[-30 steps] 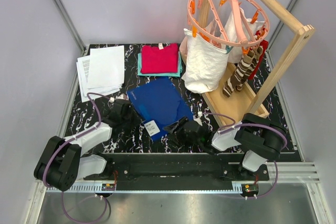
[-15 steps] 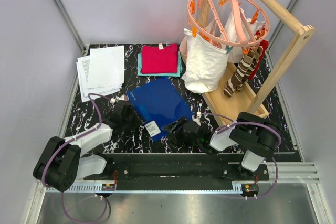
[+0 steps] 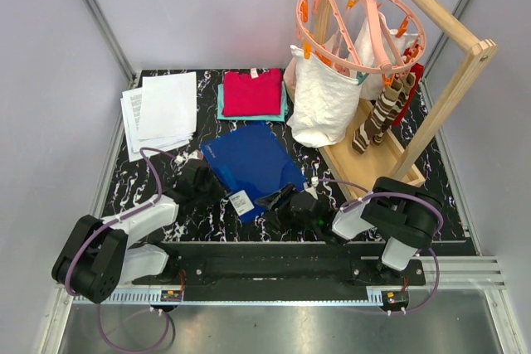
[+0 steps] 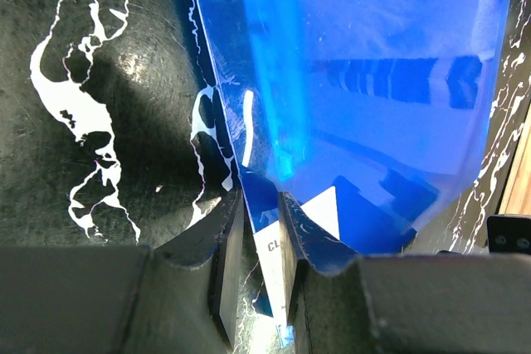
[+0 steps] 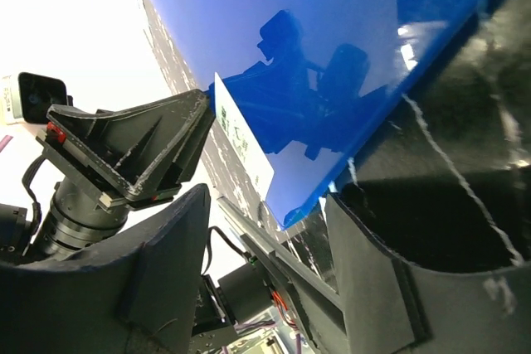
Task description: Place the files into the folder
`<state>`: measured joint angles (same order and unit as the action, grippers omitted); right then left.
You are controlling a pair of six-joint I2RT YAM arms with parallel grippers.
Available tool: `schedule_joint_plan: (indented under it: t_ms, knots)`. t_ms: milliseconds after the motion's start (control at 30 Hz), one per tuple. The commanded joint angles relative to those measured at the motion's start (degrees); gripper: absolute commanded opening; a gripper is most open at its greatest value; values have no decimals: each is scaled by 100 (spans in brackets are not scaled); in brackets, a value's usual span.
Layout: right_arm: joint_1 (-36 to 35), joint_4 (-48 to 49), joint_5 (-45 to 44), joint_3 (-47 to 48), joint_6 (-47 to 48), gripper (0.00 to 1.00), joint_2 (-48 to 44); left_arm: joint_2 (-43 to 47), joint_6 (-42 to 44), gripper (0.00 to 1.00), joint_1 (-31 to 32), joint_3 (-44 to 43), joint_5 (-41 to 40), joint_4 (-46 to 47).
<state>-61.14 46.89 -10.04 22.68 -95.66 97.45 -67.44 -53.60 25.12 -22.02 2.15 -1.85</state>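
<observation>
The blue folder [image 3: 249,163] lies flat mid-table, its white barcode sticker [image 3: 240,201] at the near corner. The files [image 3: 162,109], a loose stack of white sheets, rest at the far left, away from both arms. My left gripper [image 3: 209,184] is at the folder's left edge; in the left wrist view its jaws [image 4: 260,201] stand narrow, with the folder [image 4: 357,80] edge and sticker [image 4: 319,217] between them. My right gripper [image 3: 278,202] is at the near corner. It stands open [image 5: 265,205], the folder [image 5: 315,31] corner between its fingers and touching neither.
Folded red and teal clothes [image 3: 251,93] lie behind the folder. A white cloth bag [image 3: 322,105] stands at its far right, under a pink peg hanger [image 3: 361,22]. A wooden rack [image 3: 431,113] with striped socks [image 3: 382,118] fills the right side.
My right gripper's jaws have spread a little wider around the folder's near corner, and its arm has shifted slightly left. The left gripper has barely moved.
</observation>
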Motion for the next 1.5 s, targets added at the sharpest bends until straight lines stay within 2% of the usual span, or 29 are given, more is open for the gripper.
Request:
schedule_joint_plan:
  t_ms: [0,67,167,367,767,1000,1133,1300,1333,1367,1400,1433,1467]
  knots:
    - [-55,204,-235,-219,65,68,-156,12,43,25,45,-65,-83,106]
    - [-55,311,-253,-255,65,68,-112,-6,17,25,45,-48,-57,123]
    - [-38,504,-261,-211,56,61,19,3,-27,25,45,5,-22,167]
    - [67,988,-261,-158,91,55,196,55,-45,25,45,101,-13,158]
    - [322,1199,-147,-106,232,56,406,64,-80,23,72,198,40,167]
    - [393,1832,-16,-71,319,56,959,20,-80,23,89,146,31,280]
    - [437,1964,81,9,469,45,1031,-32,-71,22,107,154,31,281]
    - [551,1736,29,61,855,43,846,2,-80,22,142,207,4,281]
    - [560,1692,29,79,1038,39,829,11,-80,22,133,216,-4,273]
    - [568,1691,72,96,1162,24,820,46,-89,23,150,216,-13,255]
    - [569,1700,125,123,1276,17,802,125,-80,24,159,198,-31,194]
    - [569,1665,195,158,1434,12,793,178,-80,27,159,189,-48,28]
    - [569,1630,352,210,1532,8,758,257,-89,36,168,102,-22,-87]
